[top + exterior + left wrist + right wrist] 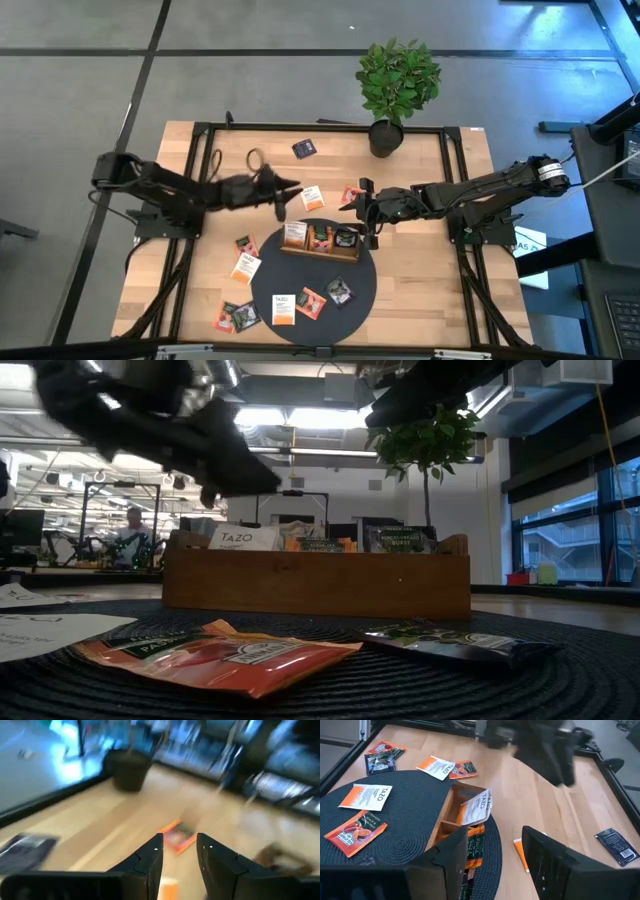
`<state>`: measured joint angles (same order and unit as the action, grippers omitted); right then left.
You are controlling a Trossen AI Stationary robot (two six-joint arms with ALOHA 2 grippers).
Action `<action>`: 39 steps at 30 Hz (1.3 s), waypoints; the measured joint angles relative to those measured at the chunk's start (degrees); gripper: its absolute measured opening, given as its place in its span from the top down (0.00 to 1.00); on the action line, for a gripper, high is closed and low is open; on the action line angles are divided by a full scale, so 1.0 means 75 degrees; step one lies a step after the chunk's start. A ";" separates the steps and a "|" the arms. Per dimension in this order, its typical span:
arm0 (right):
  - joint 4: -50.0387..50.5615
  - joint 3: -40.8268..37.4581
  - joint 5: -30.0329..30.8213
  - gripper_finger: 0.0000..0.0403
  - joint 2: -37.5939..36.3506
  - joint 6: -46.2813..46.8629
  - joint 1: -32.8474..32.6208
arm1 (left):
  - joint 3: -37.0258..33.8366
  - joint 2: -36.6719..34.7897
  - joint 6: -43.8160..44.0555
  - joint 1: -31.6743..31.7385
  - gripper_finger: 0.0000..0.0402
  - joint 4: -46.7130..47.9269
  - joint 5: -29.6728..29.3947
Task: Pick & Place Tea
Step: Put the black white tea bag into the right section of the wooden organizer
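Dark and blurred, the left claw hangs above the bench just beyond the tray's near-left end. Its fingers stand apart with nothing between them, and an orange-red sachet lies on the wood past the tips. The right claw waits over the tray's other end, jaws partly open and empty.

Between the two claws sits the wooden tray at the back edge of a round dark mat. Sachets stand upright in its compartments: a white and orange one leans at the left end, orange ones in the middle, a dark one at the right.

The rest of the tea is scattered flat. On the mat lie a white one, a red one and a dark one. Off the mat to the left are more, with a pair near the front edge. Behind the tray lie two more by the claws, and a dark sachet sits alone near the potted plant.
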<state>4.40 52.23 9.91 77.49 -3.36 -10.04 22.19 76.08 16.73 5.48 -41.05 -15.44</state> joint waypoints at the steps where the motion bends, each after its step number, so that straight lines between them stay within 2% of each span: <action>1: -0.0004 0.0000 0.0000 0.53 0.0000 -0.0003 0.0000 | 0.0307 -0.0068 -0.0057 0.0265 0.72 0.0891 0.0163; 5: -0.0022 0.0000 0.0003 0.53 0.0000 -0.0009 0.0015 | 0.1827 0.0058 -0.0410 0.1249 0.72 0.4353 0.0235; 8: -0.0037 0.0000 0.0009 0.53 0.0000 -0.0015 0.0017 | 0.2749 0.0414 -0.0813 0.1990 0.72 0.5654 0.0226; 10: -0.0037 0.0000 0.0011 0.53 0.0000 -0.0015 0.0017 | 0.3139 0.0699 -0.1030 0.2450 0.71 0.5839 0.0367; 15: -0.0028 0.0000 0.0009 0.53 0.0000 -0.0025 0.0017 | 0.3817 0.1703 -0.1291 0.3399 0.72 0.5800 0.1883; 19: 0.0015 0.0000 0.0012 0.53 0.0000 -0.0132 0.0017 | 0.4259 0.2611 -0.1401 0.3731 0.72 0.5824 0.2320; 28: 0.0036 0.0000 0.0012 0.53 0.0000 -0.0219 0.0017 | 0.5069 0.3992 -0.1541 0.3840 0.71 0.6390 0.2235; 34: 0.0033 0.0000 0.0015 0.53 0.0003 -0.0212 0.0017 | 0.5294 0.4350 -0.1521 0.3846 0.72 0.7044 0.2102; 39: 0.0033 0.0000 0.0015 0.53 0.0003 -0.0192 0.0017 | 0.5305 0.4481 -0.1420 0.3848 0.71 0.7181 0.1668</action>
<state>4.64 52.23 10.02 77.52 -4.79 -9.91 61.98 109.69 6.08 34.35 12.81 -2.93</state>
